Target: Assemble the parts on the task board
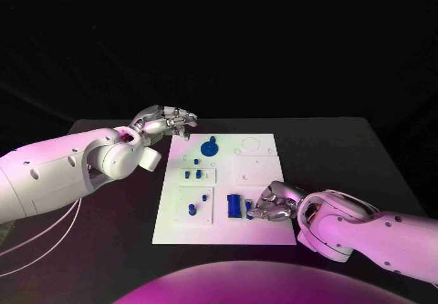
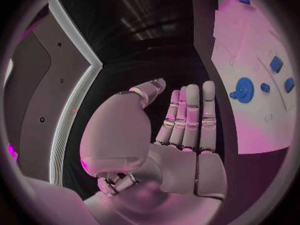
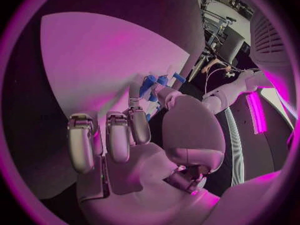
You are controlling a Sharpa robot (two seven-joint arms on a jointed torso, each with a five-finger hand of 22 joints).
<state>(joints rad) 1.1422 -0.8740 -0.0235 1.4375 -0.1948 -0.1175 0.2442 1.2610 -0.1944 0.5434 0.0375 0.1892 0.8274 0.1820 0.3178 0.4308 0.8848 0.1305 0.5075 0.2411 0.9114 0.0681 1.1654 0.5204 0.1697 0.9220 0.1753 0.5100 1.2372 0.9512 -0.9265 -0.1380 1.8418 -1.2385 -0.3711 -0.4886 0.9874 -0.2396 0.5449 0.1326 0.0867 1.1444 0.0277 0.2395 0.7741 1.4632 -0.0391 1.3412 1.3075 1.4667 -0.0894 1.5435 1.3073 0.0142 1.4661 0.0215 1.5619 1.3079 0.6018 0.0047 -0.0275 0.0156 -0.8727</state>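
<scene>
Right hand (image 1: 272, 204) pinches a small blue part (image 1: 249, 209) at task board (image 1: 264, 235) near-right edge; left hand (image 1: 167, 121) empty, fingers straight. Seat part squarely, press gently.

This looks like a robotics lab or a staged demonstration booth rather than a home or a shop. A black worktop (image 1: 328, 145) stands before a black backdrop, and on it lies a white task board (image 1: 264, 234) with small blue parts (image 1: 235, 205) — a test fixture, not household ware. Coloured pink-violet light falls over everything. In the left wrist view a curved dark panel carries a bright light strip (image 2: 75, 105). The right wrist view shows, beyond the worktop's edge, loose cables (image 3: 215, 60) and stacked equipment — the clutter of a technical workspace — with a glowing pink strip (image 3: 255, 112) near it.
</scene>
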